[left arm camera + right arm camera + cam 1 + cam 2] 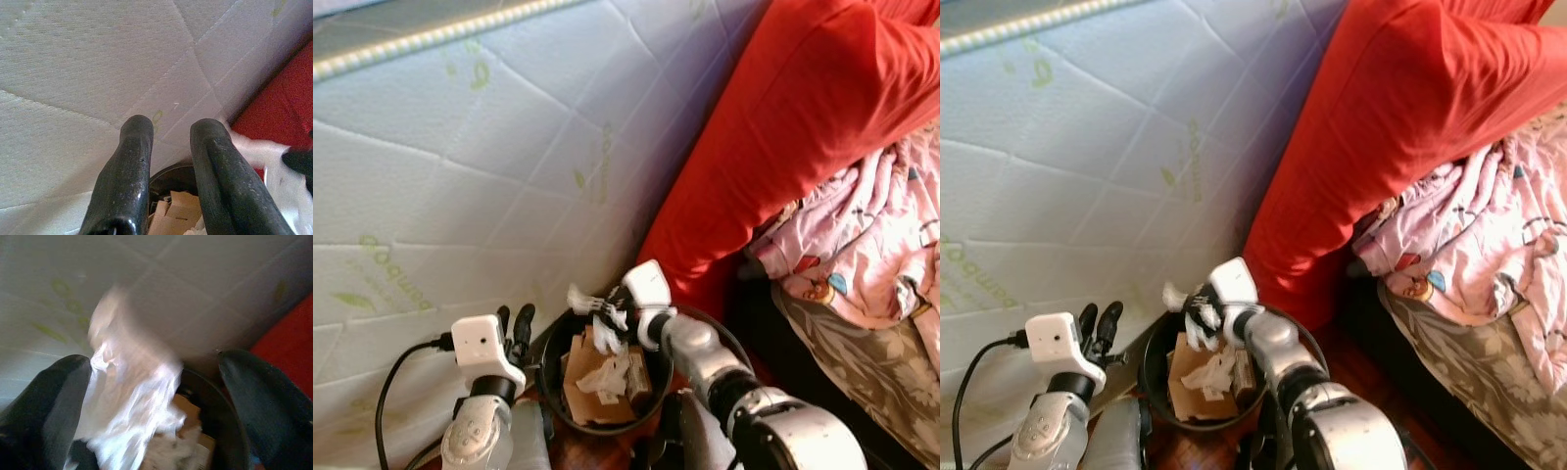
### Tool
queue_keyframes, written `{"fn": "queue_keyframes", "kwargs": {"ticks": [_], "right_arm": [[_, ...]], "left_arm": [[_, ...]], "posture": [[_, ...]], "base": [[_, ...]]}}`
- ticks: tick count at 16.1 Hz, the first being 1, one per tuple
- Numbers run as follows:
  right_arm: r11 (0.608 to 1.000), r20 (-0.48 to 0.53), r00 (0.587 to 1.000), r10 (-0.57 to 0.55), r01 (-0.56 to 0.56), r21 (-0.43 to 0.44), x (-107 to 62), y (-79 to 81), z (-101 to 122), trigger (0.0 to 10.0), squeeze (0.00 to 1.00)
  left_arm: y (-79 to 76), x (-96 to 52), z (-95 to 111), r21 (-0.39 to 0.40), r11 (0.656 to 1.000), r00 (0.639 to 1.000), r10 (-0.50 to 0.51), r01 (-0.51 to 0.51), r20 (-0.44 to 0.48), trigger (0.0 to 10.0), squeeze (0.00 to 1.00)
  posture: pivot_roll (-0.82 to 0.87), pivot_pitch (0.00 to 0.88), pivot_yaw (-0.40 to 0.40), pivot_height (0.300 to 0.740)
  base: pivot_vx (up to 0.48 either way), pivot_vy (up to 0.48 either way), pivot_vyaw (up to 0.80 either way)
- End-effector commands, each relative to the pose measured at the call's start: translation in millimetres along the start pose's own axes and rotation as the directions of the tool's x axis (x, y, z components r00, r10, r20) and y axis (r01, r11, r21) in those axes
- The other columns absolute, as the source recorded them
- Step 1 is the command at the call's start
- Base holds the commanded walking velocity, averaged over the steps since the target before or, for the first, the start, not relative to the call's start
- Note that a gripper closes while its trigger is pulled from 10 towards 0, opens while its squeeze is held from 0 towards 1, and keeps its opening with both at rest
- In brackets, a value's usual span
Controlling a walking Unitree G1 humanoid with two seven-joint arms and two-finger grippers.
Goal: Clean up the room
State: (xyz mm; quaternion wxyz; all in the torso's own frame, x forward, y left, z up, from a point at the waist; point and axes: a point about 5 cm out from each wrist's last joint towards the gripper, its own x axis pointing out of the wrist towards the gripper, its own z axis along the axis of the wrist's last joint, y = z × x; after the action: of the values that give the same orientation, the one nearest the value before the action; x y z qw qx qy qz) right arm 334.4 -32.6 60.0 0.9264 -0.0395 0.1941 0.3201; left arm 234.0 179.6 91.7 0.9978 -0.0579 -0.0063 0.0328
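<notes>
A black waste bin [551,394] stands on the floor against the mattress, holding brown cardboard pieces [590,390] and crumpled white paper [610,377]. My right gripper [605,311] hangs over the bin's far rim. In the right wrist view its fingers [46,396] are spread wide and open. A white crumpled tissue [132,401] lies blurred between them, against one finger, above the bin's mouth. The tissue [595,305] also dangles at the fingertips. My left gripper [514,323] is open and empty just left of the bin, its fingers [128,161] pointing at the mattress.
A pale quilted mattress [460,176] stands on edge behind the bin. A big red cushion [783,127] leans to the right of it. Pink patterned clothes [871,235] lie on bedding at the right. A black cable [389,377] loops from my left wrist.
</notes>
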Motion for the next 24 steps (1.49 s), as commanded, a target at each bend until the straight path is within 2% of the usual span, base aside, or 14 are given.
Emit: {"fn": "queue_keyframes", "kwargs": {"ticks": [1,3,5,6,9,10,13,15,16,17,18,20,23,24], "right_arm": [[0.987,-0.318,0.947,-0.037,-0.015,-0.16,-4.3,-3.9,-25,10.0,0.0],[0.979,-0.362,0.931,-0.04,-0.036,-0.202,-5.8,-6.0,-27,10.0,0.0],[0.99,0.012,0.999,-0.038,0.036,0.136,-1.7,2.0,-11,10.0,0.0],[0.976,0.026,0.999,-0.044,0.037,0.213,-2.1,2.3,-12,10.0,0.0],[0.972,-0.406,0.912,-0.065,-0.035,-0.234,-7.3,-7.8,-30,10.0,0.0],[0.987,-0.38,0.924,-0.038,-0.025,-0.161,-6.6,-5.3,-30,10.0,0.0],[0.99,0.029,0.997,-0.068,0.064,0.129,-2.3,-0.7,-9,10.0,0.0],[0.994,-0.069,0.994,-0.086,0.09,0.062,-2.5,-3.0,-15,10.0,0.0],[0.98,-0.35,0.936,-0.043,-0.029,-0.198,-5.1,-4.9,-27,10.0,0.0],[0.98,-0.376,0.926,-0.037,-0.04,-0.194,-6.3,-6.0,-28,10.0,0.0],[0.999,-0.169,0.985,-0.042,0.045,0.015,-2.1,-0.9,-20,10.0,0.0],[0.99,0.011,0.996,-0.083,0.082,0.117,-2.5,-2.3,-10,10.0,0.0],[0.986,-0.248,0.963,-0.105,0.067,-0.155,-7.1,-11.4,-28,10.0,0.0],[0.991,-0.234,0.965,-0.122,0.131,0.02,-10.8,-8.9,-43,10.0,0.0]], "left_arm": [[-1.5,0.1,-1,-0.004,1.0,1.0,0.004,-0.004,-0.005,10.0,0.0],[-1.7,0.2,-3,-0.004,1.0,1.0,0.004,-0.004,-0.011,10.0,0.0],[-0.2,1.9,-2,0.001,1.0,1.0,-0.002,0.002,-0.01,10.0,0.0],[-1.2,3.2,-2,-0.001,1.0,1.0,-0.001,0.001,-0.007,10.0,0.0],[-2.2,3.4,2,-0.006,1.0,1.0,0.005,-0.005,0.009,10.0,0.0],[-1.1,2.4,0,-0.007,1.0,1.0,0.008,-0.008,0.003,10.0,0.0],[-2.7,3.1,0,-0.005,1.0,1.0,-0.001,0.001,0.001,10.0,0.0],[-2.4,3.3,1,-0.009,1.0,1.0,0.006,-0.006,0.008,10.0,0.0],[-3.2,3.3,1,-0.01,1.0,1.0,0.004,-0.004,0.005,10.0,0.0],[-3.3,3.1,-1,-0.009,1.0,1.0,0.002,-0.002,-0.001,10.0,0.0],[-0.2,3.1,0,-0.008,1.0,1.0,0.003,-0.003,0.0,10.0,0.0],[-1.1,3.9,1,-0.004,1.0,1.0,0.003,-0.003,0.004,10.0,0.0],[-0.6,5.9,5,-0.004,1.0,1.0,0.009,-0.009,0.02,10.0,0.0],[1.3,4.6,3,-0.004,1.0,1.0,0.011,-0.011,0.016,10.0,0.0]], "posture": [[0.3,0.188,-0.156,0.617],[0.32,0.182,-0.154,0.617],[0.29,0.182,-0.151,0.617],[0.3,0.185,-0.153,0.617],[0.31,0.172,-0.161,0.617],[0.31,0.18,-0.153,0.617],[0.3,0.19,-0.153,0.617],[0.3,0.181,-0.153,0.617],[0.31,0.183,-0.146,0.617],[0.32,0.191,-0.143,0.617],[0.28,0.204,-0.139,0.617],[0.31,0.186,-0.144,0.617],[0.31,0.174,-0.155,0.617],[0.3,0.178,-0.142,0.617]], "base": [[0.0,0.0,0.0],[0.0,0.0,0.0],[0.0,0.0,0.0],[0.0,0.0,0.0],[0.0,0.0,0.0],[0.0,0.0,0.0],[0.0,0.0,0.0],[0.0,0.0,0.0],[0.0,0.0,0.0],[0.0,0.0,0.0],[0.0,0.0,0.0],[0.0,0.0,0.0],[0.0,0.0,0.0],[0.0,0.0,0.0]]}}
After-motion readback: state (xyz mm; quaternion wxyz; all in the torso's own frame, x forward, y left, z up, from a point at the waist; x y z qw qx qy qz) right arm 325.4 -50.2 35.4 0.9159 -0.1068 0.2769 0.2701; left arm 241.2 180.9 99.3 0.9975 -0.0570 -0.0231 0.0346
